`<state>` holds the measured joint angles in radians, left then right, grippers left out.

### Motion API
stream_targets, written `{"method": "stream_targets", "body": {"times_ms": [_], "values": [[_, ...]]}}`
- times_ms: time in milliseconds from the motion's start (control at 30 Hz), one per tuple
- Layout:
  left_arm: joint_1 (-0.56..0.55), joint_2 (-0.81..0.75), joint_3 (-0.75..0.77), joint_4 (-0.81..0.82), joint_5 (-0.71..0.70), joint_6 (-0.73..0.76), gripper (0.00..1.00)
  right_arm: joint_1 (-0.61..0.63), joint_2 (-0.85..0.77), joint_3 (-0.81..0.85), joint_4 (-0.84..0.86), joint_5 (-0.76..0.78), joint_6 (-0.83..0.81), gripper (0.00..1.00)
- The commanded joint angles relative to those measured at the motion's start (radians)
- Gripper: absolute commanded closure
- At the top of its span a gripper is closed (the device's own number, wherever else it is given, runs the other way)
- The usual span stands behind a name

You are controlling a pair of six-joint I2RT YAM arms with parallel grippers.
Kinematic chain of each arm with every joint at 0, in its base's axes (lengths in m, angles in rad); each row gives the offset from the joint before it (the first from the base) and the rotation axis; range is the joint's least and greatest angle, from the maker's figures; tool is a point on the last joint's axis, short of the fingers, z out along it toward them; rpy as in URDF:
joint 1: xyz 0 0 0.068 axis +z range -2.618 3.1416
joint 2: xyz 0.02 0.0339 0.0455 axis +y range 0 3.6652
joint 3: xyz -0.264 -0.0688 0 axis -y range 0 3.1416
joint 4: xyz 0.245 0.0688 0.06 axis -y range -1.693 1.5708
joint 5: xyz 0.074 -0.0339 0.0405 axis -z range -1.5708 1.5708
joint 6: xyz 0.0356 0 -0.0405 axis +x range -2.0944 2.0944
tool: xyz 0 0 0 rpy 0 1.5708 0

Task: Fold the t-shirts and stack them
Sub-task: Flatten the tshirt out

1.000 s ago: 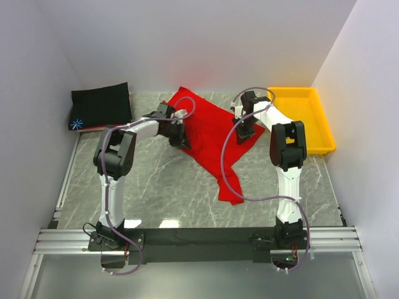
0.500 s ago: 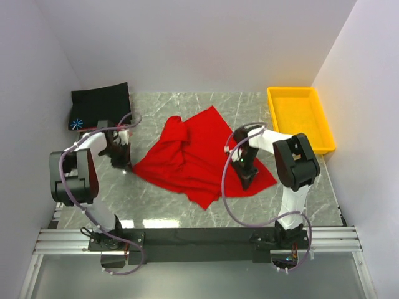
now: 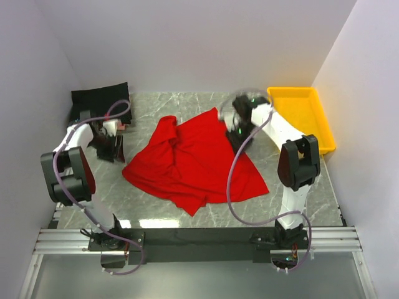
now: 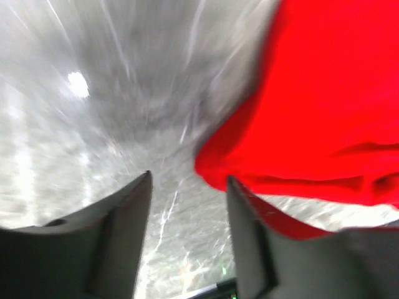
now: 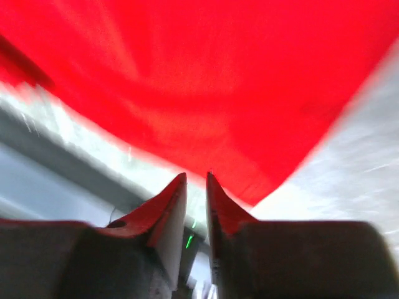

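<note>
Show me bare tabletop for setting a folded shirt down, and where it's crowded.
Free: the near strip of table between the red t-shirt and the front edge; the far strip between the black t-shirt and the right gripper. Crowded: the left gripper fills the gap between both shirts.

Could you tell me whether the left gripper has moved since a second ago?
Yes. The left gripper has swung left, off the red t-shirt toward the black t-shirt.

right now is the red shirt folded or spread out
Spread out, not folded: in the top view the red t-shirt lies open across the marble table, rumpled, with a bunched ridge toward its far left side.
</note>
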<state>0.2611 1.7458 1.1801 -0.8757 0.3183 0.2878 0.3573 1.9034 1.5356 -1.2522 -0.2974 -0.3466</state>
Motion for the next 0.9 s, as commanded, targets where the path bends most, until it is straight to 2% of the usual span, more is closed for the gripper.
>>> {"method": "stream_targets", "body": {"times_ms": [0, 133, 233, 367, 500, 567, 633, 667, 867], "values": [[-0.041, -0.108, 0.122, 0.052, 0.14, 0.03, 0.39, -0.021, 0.057, 0.282, 0.11, -0.029, 0.015, 0.7], [-0.134, -0.043, 0.214, 0.171, 0.123, -0.11, 0.35, -0.02, 0.284, 0.562, 0.187, -0.025, 0.121, 0.67], [-0.189, 0.03, 0.251, 0.239, 0.091, -0.215, 0.36, -0.015, 0.403, 0.677, 0.241, -0.034, 0.185, 0.67], [-0.235, 0.093, 0.265, 0.257, 0.061, -0.268, 0.37, 0.009, 0.465, 0.698, 0.353, 0.088, 0.287, 0.67], [-0.246, 0.106, 0.236, 0.268, 0.065, -0.282, 0.39, 0.011, 0.45, 0.585, 0.541, 0.123, 0.333, 0.72], [-0.246, 0.104, 0.221, 0.268, 0.056, -0.28, 0.39, 0.012, 0.482, 0.612, 0.534, 0.104, 0.342, 0.73], [-0.247, 0.107, 0.219, 0.259, 0.047, -0.28, 0.39, 0.016, 0.574, 0.719, 0.429, 0.106, 0.345, 0.78], [-0.246, 0.109, 0.222, 0.253, 0.035, -0.28, 0.39, 0.02, 0.58, 0.7, 0.418, 0.154, 0.345, 0.81], [-0.244, 0.124, 0.243, 0.204, 0.018, -0.271, 0.39, -0.003, 0.605, 0.594, 0.222, 0.183, 0.318, 0.89]]}}
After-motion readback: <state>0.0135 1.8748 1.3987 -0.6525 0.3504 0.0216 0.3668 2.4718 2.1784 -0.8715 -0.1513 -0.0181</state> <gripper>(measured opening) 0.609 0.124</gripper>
